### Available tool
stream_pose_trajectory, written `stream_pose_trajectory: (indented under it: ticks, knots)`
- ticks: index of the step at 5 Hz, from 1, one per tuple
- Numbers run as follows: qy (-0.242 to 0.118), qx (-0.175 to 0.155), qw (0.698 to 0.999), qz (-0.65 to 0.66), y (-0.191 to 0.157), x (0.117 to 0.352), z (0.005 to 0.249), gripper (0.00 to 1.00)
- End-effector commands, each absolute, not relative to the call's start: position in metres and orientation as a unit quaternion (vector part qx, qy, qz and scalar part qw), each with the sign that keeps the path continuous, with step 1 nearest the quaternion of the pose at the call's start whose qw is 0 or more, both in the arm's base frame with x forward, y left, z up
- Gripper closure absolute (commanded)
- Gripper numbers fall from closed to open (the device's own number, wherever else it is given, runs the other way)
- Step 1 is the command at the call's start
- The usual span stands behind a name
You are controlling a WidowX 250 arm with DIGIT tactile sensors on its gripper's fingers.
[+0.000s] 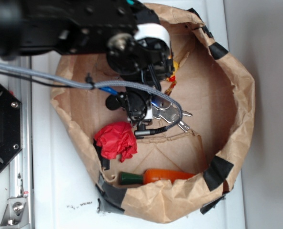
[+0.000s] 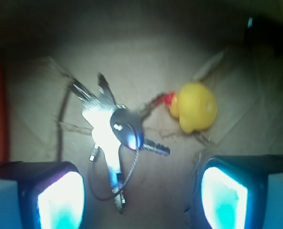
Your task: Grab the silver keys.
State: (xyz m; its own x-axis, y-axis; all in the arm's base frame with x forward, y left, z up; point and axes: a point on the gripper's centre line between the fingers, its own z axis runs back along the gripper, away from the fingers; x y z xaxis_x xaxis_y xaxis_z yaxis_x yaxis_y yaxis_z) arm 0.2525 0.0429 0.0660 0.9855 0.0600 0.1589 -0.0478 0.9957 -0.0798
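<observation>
Inside the brown paper bag (image 1: 237,95), on its flat floor, the silver keys (image 2: 108,129) lie fanned out, oval fob on top, a thin wire loop trailing toward the bottom of the wrist view. Gripper (image 2: 141,195) is above them with fingers apart; both pads (image 2: 60,200) glow cyan at the lower corners of the wrist view, nothing between them, no contact with the keys. Keys sit slightly toward the left-hand pad in that view, ahead of the fingertips.

Yellow rubber duck (image 2: 195,106) is near the keys, off to their right in the wrist view, not touching them. Image is soft, so fine detail on the key ring is hard to read.

Exterior view: arm covers most of the bag's upper half; key blades (image 1: 172,114) poke out just right of the wrist. Red crumpled cloth (image 1: 116,140) lies on the bag floor left of the keys. Orange carrot with green top (image 1: 156,176) rests against the near bag wall, well apart from the keys. Bag stands on a white surface (image 1: 60,191).
</observation>
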Motion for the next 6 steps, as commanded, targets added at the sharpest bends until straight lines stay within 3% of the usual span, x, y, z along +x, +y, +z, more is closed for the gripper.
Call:
stream_pose_trajectory:
  ticks: [1, 5, 6]
  knots:
    - [-0.087, -0.088, 0.99, 0.072, 0.0264, 0.2689, 0.0503, 0.0]
    - [-0.1, -0.075, 0.99, 0.067, 0.0233, 0.2698, 0.0478, 0.0]
    - [-0.096, -0.075, 0.99, 0.07, 0.0239, 0.2699, 0.048, 1.0]
